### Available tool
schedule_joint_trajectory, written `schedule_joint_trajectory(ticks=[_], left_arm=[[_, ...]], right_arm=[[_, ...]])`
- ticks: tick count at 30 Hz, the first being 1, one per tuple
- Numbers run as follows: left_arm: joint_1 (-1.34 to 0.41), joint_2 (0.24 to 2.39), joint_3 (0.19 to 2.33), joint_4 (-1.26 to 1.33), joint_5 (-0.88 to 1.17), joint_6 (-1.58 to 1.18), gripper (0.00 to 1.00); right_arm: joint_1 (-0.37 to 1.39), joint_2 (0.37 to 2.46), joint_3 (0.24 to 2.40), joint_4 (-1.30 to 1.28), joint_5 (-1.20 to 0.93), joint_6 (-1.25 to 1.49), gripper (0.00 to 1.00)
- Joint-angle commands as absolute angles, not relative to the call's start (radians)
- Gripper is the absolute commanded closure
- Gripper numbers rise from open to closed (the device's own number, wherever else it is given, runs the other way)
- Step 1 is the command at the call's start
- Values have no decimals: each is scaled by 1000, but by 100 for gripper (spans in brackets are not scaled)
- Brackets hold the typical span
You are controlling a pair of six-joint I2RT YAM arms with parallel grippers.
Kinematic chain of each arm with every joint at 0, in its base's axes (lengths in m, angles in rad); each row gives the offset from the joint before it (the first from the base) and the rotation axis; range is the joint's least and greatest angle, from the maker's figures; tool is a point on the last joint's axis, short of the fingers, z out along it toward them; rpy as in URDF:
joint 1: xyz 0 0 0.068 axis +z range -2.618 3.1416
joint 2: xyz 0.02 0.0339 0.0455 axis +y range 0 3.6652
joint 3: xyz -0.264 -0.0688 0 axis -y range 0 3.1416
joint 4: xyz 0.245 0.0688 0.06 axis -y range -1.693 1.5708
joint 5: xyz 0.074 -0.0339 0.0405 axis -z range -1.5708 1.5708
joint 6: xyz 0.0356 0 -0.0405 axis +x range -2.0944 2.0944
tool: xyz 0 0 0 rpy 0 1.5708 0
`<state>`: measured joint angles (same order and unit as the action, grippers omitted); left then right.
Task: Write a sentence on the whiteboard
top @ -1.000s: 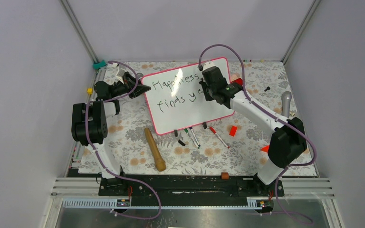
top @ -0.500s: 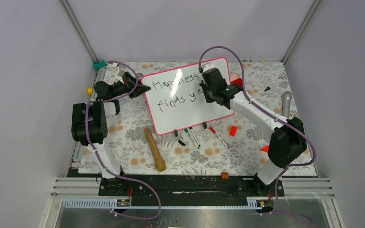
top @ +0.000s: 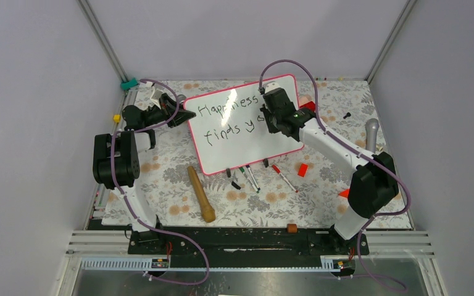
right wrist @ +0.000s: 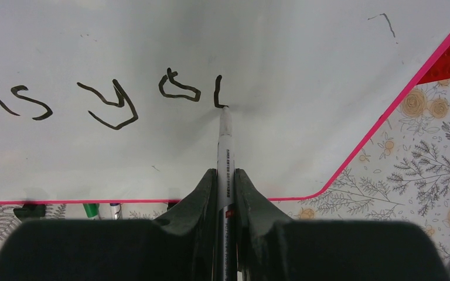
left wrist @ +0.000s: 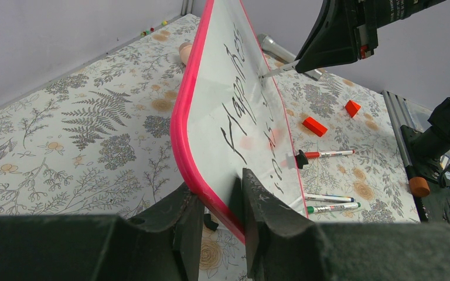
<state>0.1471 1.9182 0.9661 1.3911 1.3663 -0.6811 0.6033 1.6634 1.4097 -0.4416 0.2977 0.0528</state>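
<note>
The whiteboard (top: 234,139) with its pink-red frame stands tilted on the mat. My left gripper (top: 182,117) is shut on its left edge, one finger on each face (left wrist: 220,205). The sentence (top: 225,117) reads "Happiness" above "finds y o" in black. In the right wrist view a short new stroke follows the "o" (right wrist: 179,88). My right gripper (right wrist: 225,175) is shut on a black marker (right wrist: 225,146), whose tip touches the board (right wrist: 304,70) at the foot of that stroke. In the top view the right gripper (top: 264,117) hides the end of the lower line.
Below the board lie several markers (top: 250,177), a red-capped one (top: 284,177) and loose caps. A wooden stick (top: 200,193) lies front left. Red blocks (top: 302,169) and a grey cylinder (top: 371,132) sit right. A yellow block (top: 116,118) sits far left.
The right wrist and its cable have shifted very slightly over the board. The left arm and the board have not moved.
</note>
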Motion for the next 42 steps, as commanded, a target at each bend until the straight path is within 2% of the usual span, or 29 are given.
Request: schedule_joint_trajectory(ticks=[1,42], left_arm=[[120,1929,929,1470,1654,-520,100],[117,1930,931,1469,1655,-524,100]], right_arm=[[579,1662,1445,-449,339,46,100],[546,1686,1518,-459,270,41,100]])
